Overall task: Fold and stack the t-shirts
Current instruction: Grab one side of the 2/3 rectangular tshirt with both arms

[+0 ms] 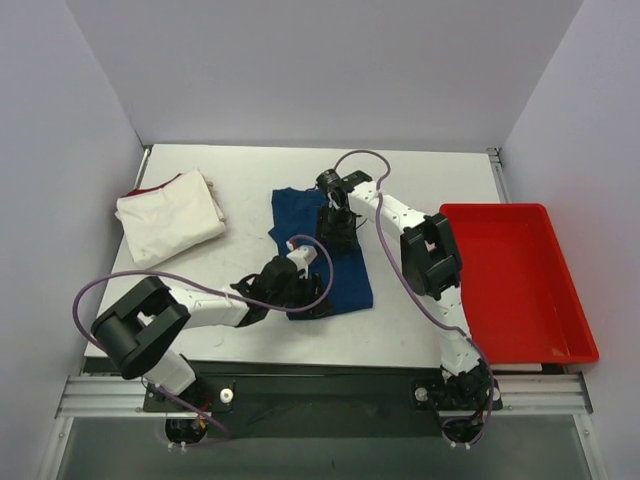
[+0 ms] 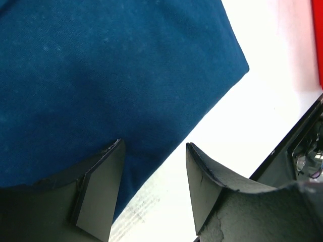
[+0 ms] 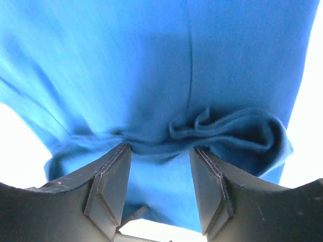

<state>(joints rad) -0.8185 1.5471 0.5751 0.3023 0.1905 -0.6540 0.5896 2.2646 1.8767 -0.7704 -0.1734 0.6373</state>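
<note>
Top external: found blue shirt [image 1: 352,278] mid-table, white shirt [image 1: 168,220] folded far left. Noted left gripper [image 2: 153,150] open astride blue shirt's near edge. Noted right gripper [image 3: 160,151] open too, down on bunched blue cloth.

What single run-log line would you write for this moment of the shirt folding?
blue t-shirt: mid-table | left tool: open, over its near edge | right tool: open, at bunched cloth | white t-shirt: folded, left side

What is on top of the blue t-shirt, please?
Only the two hands: the left hand at the near edge of the blue t-shirt, the right hand over its far half. The cloth directly beneath them is covered.
</note>
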